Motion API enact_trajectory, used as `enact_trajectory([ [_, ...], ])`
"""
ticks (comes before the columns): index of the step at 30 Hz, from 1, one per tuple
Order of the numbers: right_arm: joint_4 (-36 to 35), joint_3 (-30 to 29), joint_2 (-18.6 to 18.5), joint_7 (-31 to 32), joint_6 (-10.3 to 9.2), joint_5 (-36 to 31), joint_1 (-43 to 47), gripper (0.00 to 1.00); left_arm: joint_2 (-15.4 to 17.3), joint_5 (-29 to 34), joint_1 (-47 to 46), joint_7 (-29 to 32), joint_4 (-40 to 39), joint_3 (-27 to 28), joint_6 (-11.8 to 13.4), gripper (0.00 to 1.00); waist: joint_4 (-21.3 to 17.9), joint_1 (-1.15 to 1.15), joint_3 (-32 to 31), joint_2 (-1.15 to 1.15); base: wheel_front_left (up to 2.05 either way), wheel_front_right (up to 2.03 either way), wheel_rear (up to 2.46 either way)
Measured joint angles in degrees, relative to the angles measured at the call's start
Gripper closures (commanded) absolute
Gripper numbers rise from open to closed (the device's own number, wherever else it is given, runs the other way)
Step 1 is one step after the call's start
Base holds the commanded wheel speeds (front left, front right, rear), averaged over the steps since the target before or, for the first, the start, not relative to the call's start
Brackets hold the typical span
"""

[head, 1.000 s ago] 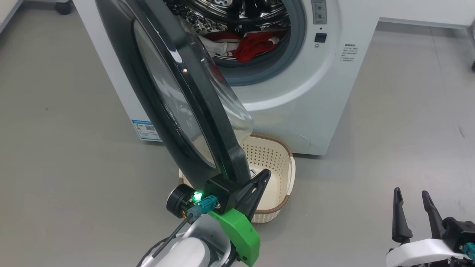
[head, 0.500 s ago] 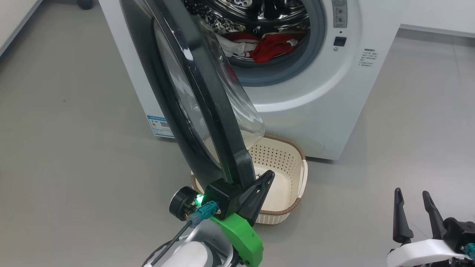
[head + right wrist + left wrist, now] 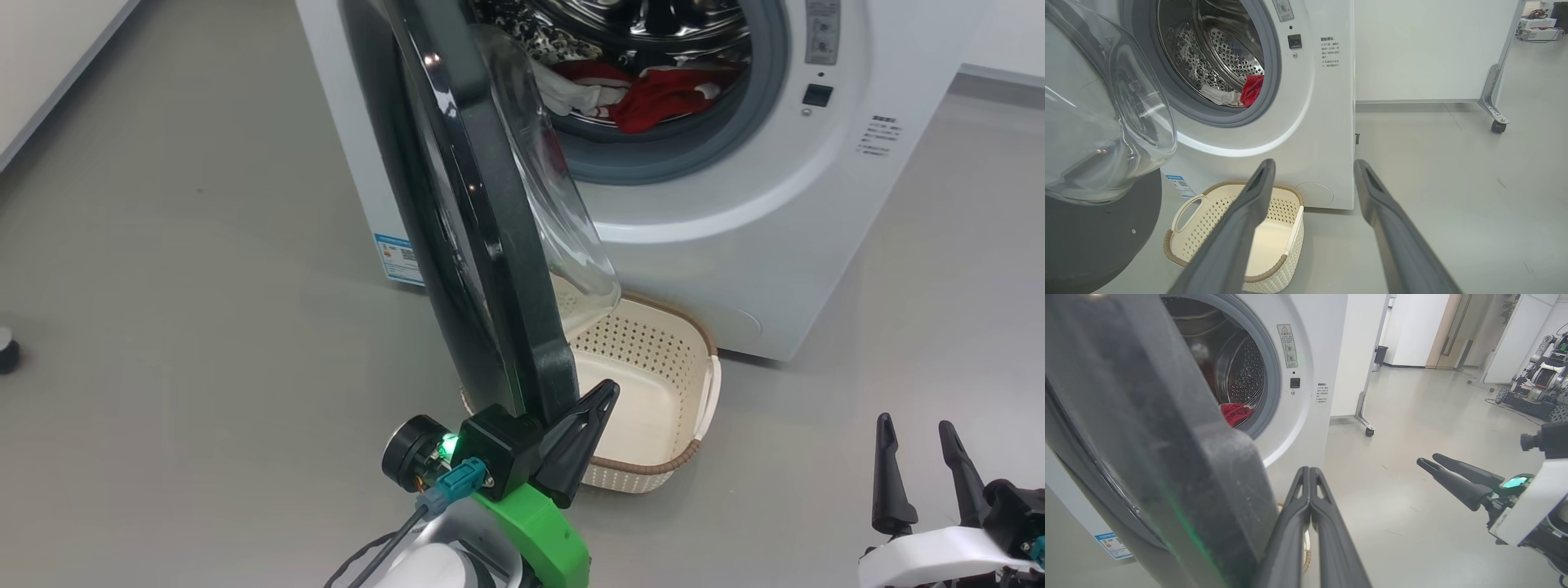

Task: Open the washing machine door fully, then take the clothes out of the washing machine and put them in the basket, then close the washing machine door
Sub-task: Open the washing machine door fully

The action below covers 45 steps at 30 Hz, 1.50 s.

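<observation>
On the head camera I see the big round glossy black door (image 3: 506, 269) standing edge-on over the left of the cream perforated plastic basket (image 3: 653, 343), with my left gripper (image 3: 606, 394) pinched together, empty, just right of the door's near edge. On the left wrist that edge walls off my left, and soft red clothes (image 3: 1235, 412) lie far inside the white front-loading washing machine (image 3: 1306, 424). On the right wrist my right gripper (image 3: 1314, 162) stands spread and empty, the basket beyond it.

Washing machine (image 3: 735, 245): one, beyond both grippers
Washing machine door (image 3: 506, 269): one, just beside left gripper (image 3: 1309, 471)
Basket (image 3: 645, 343): one, between left gripper and machine
Clothes (image 3: 653, 94): red and white pieces; exact number unclear
Grippers: two, counting right gripper (image 3: 915, 426)
Blue sticker (image 3: 400, 257): one
Background robot (image 3: 1539, 388): one, far past right gripper
</observation>
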Motion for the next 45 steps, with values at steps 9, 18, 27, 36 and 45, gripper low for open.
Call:
enact_trajectory([
  [9, 0.13, -0.29, 0.02, 0.0, 0.14, -0.42, 0.01, 0.0, 0.09, 0.54, 0.98, -0.25, -1.08, 0.15, 0.23, 1.0, 3.35, 0.0, -0.07, 0.0, 0.0, 0.0, 0.0],
  [18, 0.11, -1.49, -0.01, 0.0, 0.15, -0.59, 0.02, 0.0, 0.41, 1.67, 2.15, -0.69, -1.64, 0.65, 0.41, 1.0, 7.17, 0.0, -0.3, 0.0, 0.0, 0.0, 0.0],
  [27, 0.21, -0.62, -0.03, 0.0, 0.81, -1.21, 0.01, 0.0, 1.08, 2.76, 3.98, -0.96, -3.38, 1.97, 0.49, 1.0, 11.28, 0.0, -0.59, 0.0, 0.0, 0.0, 0.0],
  [36, 1.87, 1.91, -0.23, 0.0, 1.98, -2.43, -1.91, 0.0, 2.31, 4.28, 6.89, -2.37, -3.98, 9.47, 0.74, 1.0, 12.68, 0.0, 0.13, 0.0, 0.0, 0.0, 0.0],
  [45, 2.76, 2.01, -0.44, 0.0, 2.18, -2.47, -2.85, 0.0, 2.52, 6.82, 10.5, -3.37, -2.58, 20.43, 0.8, 1.0, 13.01, 0.0, 0.44, 0.0, 0.0, 0.0, 0.0],
])
